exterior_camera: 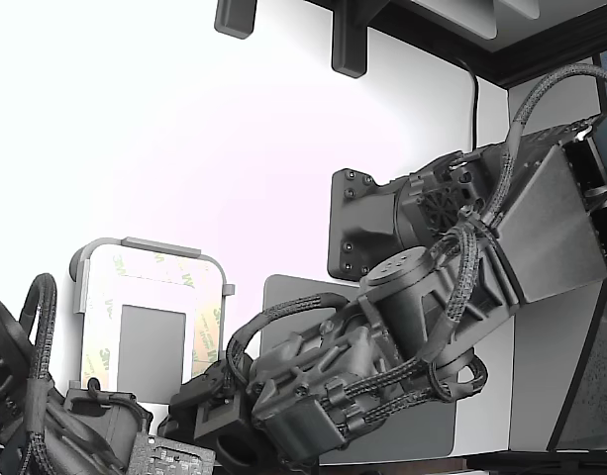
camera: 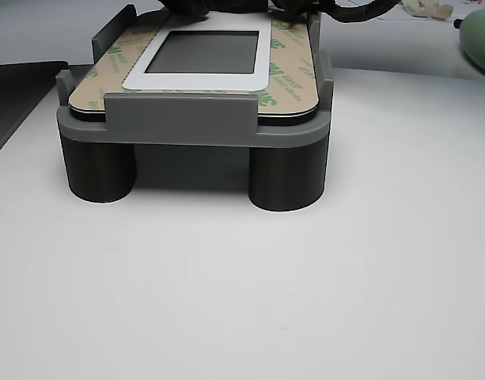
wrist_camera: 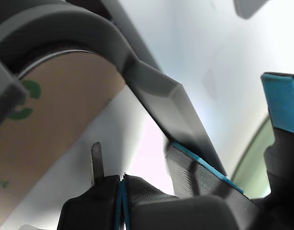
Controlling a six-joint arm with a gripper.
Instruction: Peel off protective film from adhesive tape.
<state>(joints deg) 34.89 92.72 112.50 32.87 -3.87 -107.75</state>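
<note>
The adhesive tape frames a small dark-grey rectangle (camera: 202, 51) on a light-grey plate (camera: 196, 82) that lies in a grey holder (camera: 195, 119). Tan protective film with green logos (camera: 293, 75) covers its side strips, and also shows in the exterior view (exterior_camera: 206, 322) and close up in the wrist view (wrist_camera: 55, 110). My gripper (exterior_camera: 196, 391) sits low at the plate's near edge in the exterior view, at a rounded corner of the holder (wrist_camera: 151, 79). In the wrist view its blue-lined fingertips (wrist_camera: 122, 194) are pressed together with nothing seen between them. The plate's edge under the gripper is hidden.
A large dark-grey rounded mat (exterior_camera: 283, 292) lies under the arm at the exterior view's right. A second arm's cabled body (exterior_camera: 26, 416) fills the lower left corner. Loose scraps of film (camera: 424, 9) and a pale green object (camera: 479, 36) lie behind the holder.
</note>
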